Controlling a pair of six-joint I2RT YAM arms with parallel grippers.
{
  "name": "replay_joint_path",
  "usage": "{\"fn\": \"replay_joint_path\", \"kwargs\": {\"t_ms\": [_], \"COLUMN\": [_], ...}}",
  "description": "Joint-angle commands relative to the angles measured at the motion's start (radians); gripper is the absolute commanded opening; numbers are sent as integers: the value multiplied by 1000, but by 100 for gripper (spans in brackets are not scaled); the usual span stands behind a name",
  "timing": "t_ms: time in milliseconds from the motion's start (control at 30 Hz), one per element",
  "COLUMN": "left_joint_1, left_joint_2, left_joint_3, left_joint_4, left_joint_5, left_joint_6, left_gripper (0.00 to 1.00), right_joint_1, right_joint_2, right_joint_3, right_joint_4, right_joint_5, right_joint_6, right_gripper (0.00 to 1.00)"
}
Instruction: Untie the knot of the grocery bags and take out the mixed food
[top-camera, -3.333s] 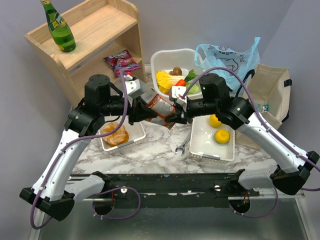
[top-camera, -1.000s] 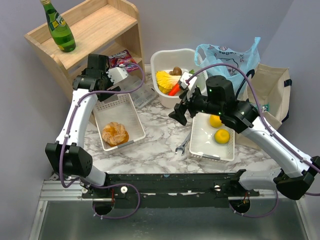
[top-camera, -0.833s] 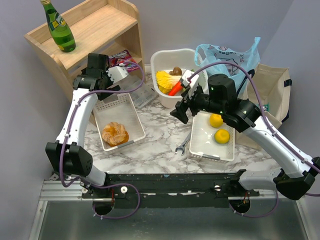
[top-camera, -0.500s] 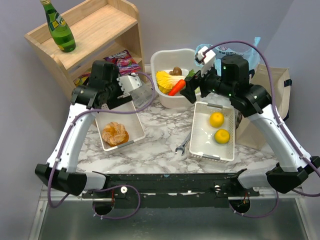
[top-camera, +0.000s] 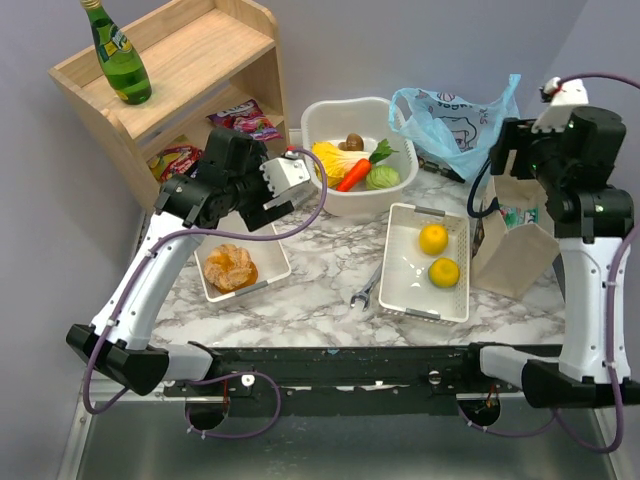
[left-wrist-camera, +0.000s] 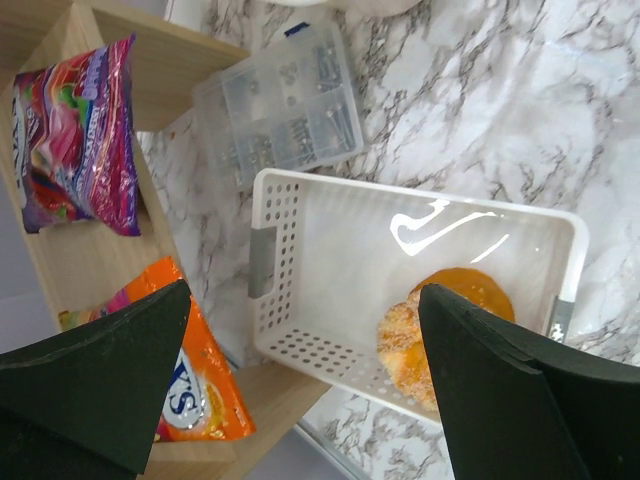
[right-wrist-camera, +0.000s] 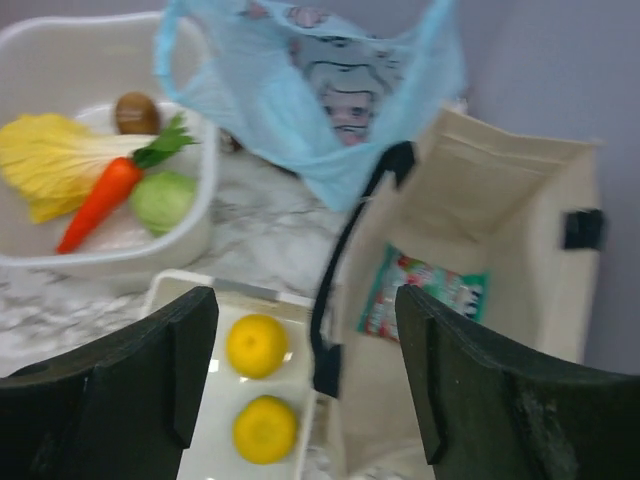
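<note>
A packet left in the grocery bags (top-camera: 450, 110), looks like: untied, slumped behind the bowl (top-camera: 340, 208), mixed food (top-camera: 355, 172) out in bowl and baskets (top-camera: 400, 300). Left gripper (left-wrist-camera: 305, 290), right gripper (right-wrist-camera: 305, 295): both splayed wide, empty.

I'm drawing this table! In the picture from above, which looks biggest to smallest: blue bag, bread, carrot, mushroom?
1. blue bag
2. bread
3. carrot, which is longer than the bread but much thinner, so these two are close
4. mushroom
</note>
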Motion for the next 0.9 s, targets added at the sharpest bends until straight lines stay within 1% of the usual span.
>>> {"fn": "replay_joint_path", "kwargs": {"t_ms": [0, 33, 100, 300, 400, 467, 567, 600, 667, 700, 767, 867], "left_joint_1": [-44, -58, -83, -128, -133, -135, -134, -134, -135, -134, -134, -136], "left_joint_2": [2, 5, 10, -3, -31, -54, -82, -85, -85, -83, -78, -69], "left_joint_3": [13, 14, 20, 26, 2, -33, -84, -98, -105, -100, -85, -66], "left_joint_4": [24, 30, 35, 37, 46, 62, 80, 84, 83, 79, 70, 53], "left_joint_5": [46, 44, 38, 17, -2, -22, -40, -43, -50, -52, -54, -57], "left_joint_6": [-67, -74, -78, -78, -83, -86, -83, -83, -81, -83, -84, -83], "left_gripper": [99, 99, 99, 98, 99, 99, 99, 98, 99, 99, 99, 99], "right_joint_1": [-81, -102, -106, -122, -227, -276, -284, -287, -291, -295, -297, -297], "right_joint_2": [-12, -2, -2, 91, 162, 186, 257, 284, 362, 385, 421, 479], "right_joint_3": [-2, -41, -124, -202, -182, -181, -217, -237, -261, -273, -315, -376], "right_joint_4": [-145, -152, -132, -152, -189, -189, -230, -239, -263, -258, -231, -193], "right_joint_5": [319, 343, 349, 383, 294, 226, 154, 120, 114, 113, 121, 126], "right_joint_6": [-64, -79, -90, -112, -97, -101, -136, -151, -157, -158, -166, -185], "right_gripper": [72, 70, 70, 70, 63, 61, 68, 77, 91, 95, 100, 100]}}
